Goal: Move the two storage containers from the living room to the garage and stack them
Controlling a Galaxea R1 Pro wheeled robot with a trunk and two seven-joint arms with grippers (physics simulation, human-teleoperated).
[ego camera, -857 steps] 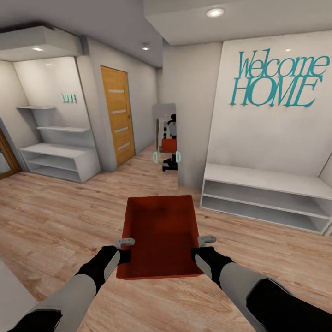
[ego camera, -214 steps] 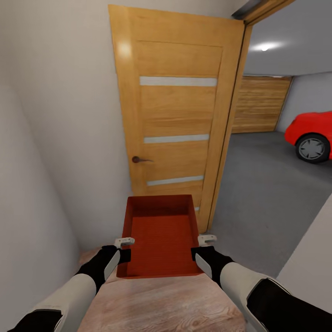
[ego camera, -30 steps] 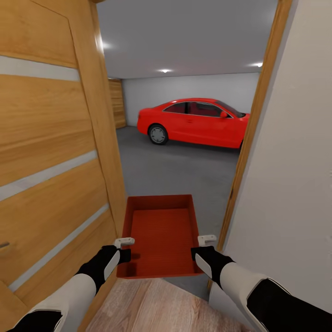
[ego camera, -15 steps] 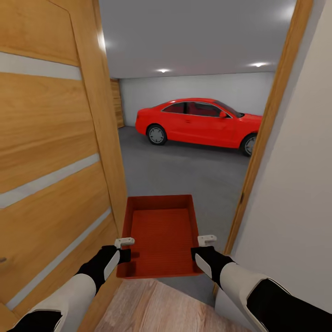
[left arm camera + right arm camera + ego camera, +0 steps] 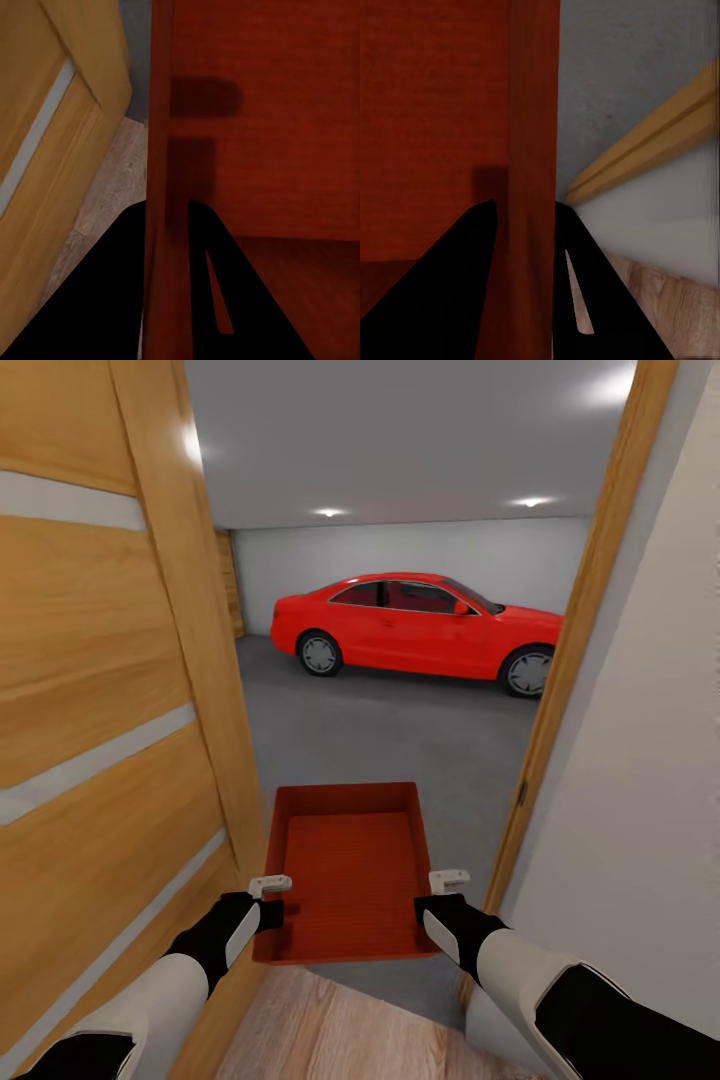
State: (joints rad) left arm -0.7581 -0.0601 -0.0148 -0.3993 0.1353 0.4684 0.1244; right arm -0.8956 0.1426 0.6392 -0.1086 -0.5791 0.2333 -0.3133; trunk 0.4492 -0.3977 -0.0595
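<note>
One orange-red storage container (image 5: pixel 348 865) hangs level in front of me, held by both grippers at its near end. My left gripper (image 5: pixel 272 900) is shut on its left wall (image 5: pixel 159 150), one finger on each side. My right gripper (image 5: pixel 437 897) is shut on its right wall (image 5: pixel 534 150) in the same way. The container is empty. It hangs in the doorway, partly over the garage's dark grey concrete floor (image 5: pixel 400 730). The second container is out of view.
The open wooden door (image 5: pixel 110 690) stands close on my left, nearly touching the container. The door frame (image 5: pixel 565 660) and a white wall (image 5: pixel 640 760) are close on the right. A red car (image 5: pixel 415 625) is parked across the garage. Light wood planks (image 5: pixel 340 1030) lie underfoot.
The view has advanced through the doorway and turned slightly; more of the car and garage floor shows. The container and both grippers keep the same hold.
</note>
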